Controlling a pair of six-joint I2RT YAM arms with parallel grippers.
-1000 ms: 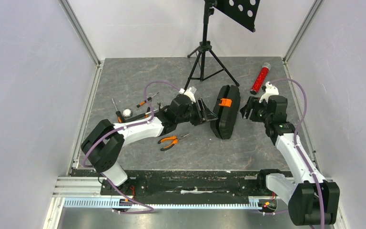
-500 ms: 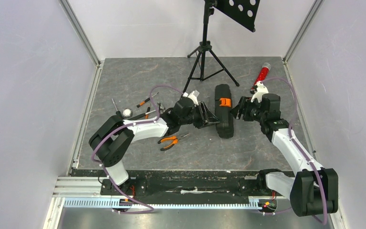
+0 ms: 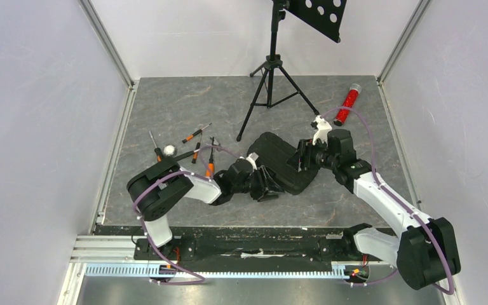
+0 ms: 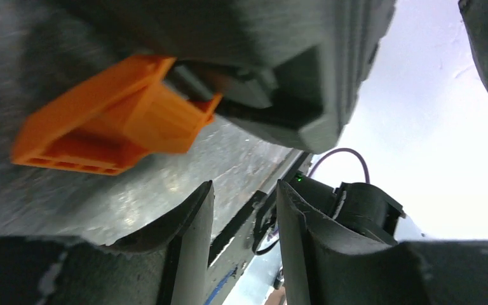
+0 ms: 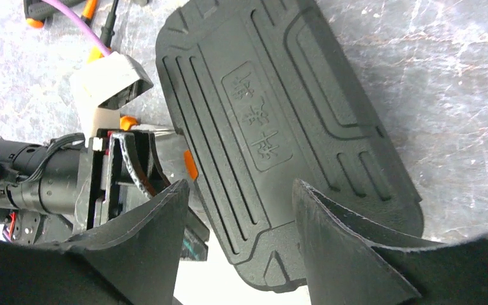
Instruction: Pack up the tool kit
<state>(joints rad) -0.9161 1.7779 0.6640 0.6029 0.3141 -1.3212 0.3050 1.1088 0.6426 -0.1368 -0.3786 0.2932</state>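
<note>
Left pincer [image 4: 244,190] spread, empty; orange latch [image 4: 111,130] just beyond its tips. Right pincer [image 5: 241,187] spread over case [image 5: 273,114]. Suggest: brace case, catch latch squarely, lift slowly.

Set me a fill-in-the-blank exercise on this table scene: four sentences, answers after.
The black case lies flat with its ribbed lid facing ____.
The latch on the case is ____ in colour.
The red tube lies on the ____ arm's side of the table.
The screwdrivers lie loose on the ____ arm's side of the case.

Missing words: up; orange; right; left.
</note>
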